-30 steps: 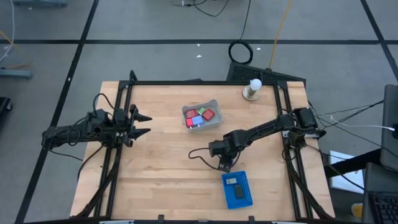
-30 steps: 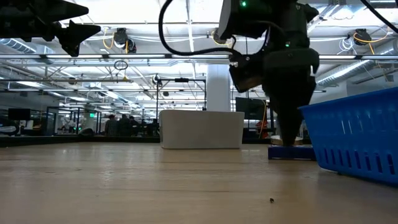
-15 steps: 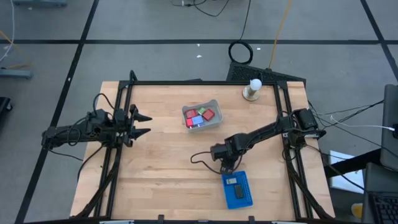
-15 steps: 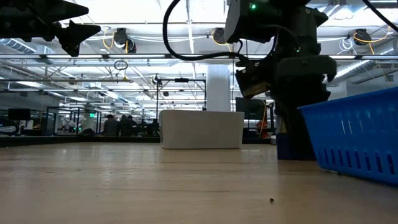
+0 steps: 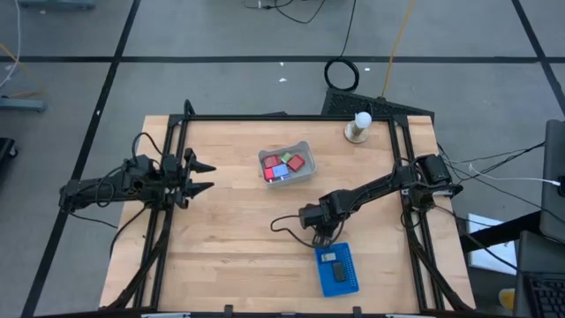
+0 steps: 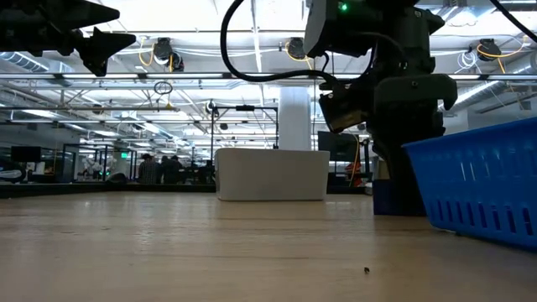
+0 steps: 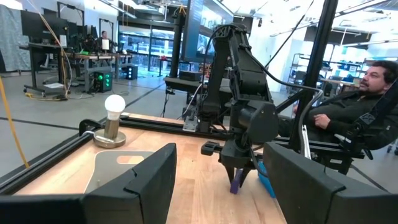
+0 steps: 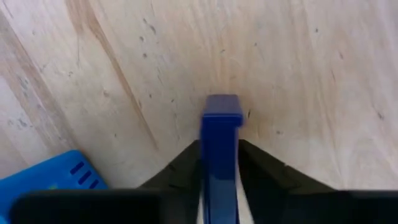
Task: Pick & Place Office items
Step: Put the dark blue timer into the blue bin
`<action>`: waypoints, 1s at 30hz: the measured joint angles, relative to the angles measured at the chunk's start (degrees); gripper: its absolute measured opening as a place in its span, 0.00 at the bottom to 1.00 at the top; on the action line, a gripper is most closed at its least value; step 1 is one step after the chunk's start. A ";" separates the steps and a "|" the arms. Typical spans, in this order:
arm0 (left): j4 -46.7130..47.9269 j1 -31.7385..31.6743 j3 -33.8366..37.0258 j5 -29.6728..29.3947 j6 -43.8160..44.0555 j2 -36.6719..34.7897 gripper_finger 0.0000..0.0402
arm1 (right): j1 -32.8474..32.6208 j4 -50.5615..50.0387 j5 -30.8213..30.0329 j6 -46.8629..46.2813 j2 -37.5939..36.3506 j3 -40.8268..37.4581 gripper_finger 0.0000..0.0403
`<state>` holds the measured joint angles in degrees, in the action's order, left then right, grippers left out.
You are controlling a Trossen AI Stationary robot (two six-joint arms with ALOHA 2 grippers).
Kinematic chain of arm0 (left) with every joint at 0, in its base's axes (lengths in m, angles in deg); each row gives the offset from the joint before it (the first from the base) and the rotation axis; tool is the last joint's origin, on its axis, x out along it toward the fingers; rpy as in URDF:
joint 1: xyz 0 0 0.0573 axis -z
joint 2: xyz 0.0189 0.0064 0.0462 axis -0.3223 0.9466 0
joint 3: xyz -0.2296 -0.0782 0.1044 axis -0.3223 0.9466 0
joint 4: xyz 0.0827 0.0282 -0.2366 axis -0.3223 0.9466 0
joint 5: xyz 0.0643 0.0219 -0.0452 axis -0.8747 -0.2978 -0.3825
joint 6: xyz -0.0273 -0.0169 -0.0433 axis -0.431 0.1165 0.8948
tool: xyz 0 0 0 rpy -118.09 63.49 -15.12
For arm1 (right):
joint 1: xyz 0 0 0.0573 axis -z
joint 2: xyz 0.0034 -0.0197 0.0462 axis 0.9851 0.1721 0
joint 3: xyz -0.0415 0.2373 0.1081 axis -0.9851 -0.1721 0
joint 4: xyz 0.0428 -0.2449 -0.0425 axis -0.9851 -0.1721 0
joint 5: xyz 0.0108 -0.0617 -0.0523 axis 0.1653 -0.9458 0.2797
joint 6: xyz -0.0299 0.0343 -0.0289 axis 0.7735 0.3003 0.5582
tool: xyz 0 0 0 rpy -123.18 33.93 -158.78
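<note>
My right gripper point(image 5: 323, 238) points down at the table's middle right, just beyond the flat blue tray point(image 5: 338, 270), and is shut on a dark blue block point(image 8: 221, 143). The left wrist view shows that block point(image 7: 235, 185) sticking out below the fingers. The tray carries one dark item point(image 5: 328, 258). A pale bin point(image 5: 305, 150) farther back holds red, green and blue items point(image 5: 284, 165). My left gripper point(image 5: 205, 177) waits open, raised over the table's left side. My right gripper pinches the dark blue block between its two fingers point(image 8: 261, 171), one on each long side point(image 8: 220, 163). The fingers come from above, pointing steeply down, and lie along the block. The block stands upright, its lower end point(image 8: 222, 102) at the wood; whether it rests there, I cannot tell.
A light bulb on a round base point(image 5: 359, 126) stands at the far right corner. A black frame rail point(image 5: 265, 117) runs around the table. Bare wood point(image 5: 229, 238) lies left of the right gripper. In the left wrist view a person point(image 7: 367, 81) sits beyond the table.
In the low view my right gripper has come down a little and toward the blue tray, over the dark blue block. It has kept still for the last half second.
</note>
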<state>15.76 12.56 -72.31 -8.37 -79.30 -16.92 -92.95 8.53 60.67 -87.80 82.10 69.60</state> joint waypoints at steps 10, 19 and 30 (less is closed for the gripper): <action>0.00 -0.02 0.00 -0.01 -0.02 0.01 0.61 | 0.00 1.86 0.02 0.04 0.00 0.00 0.09; 0.00 0.00 0.00 0.01 0.00 0.00 0.61 | 0.00 3.59 -0.83 0.69 -4.32 0.00 0.10; 0.00 0.00 0.00 0.01 0.00 0.01 0.61 | -1.60 2.54 -6.92 4.90 -16.65 0.00 0.10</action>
<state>15.76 12.56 -72.31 -8.36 -79.30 -16.91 -94.55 11.06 53.75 -82.90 65.45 69.60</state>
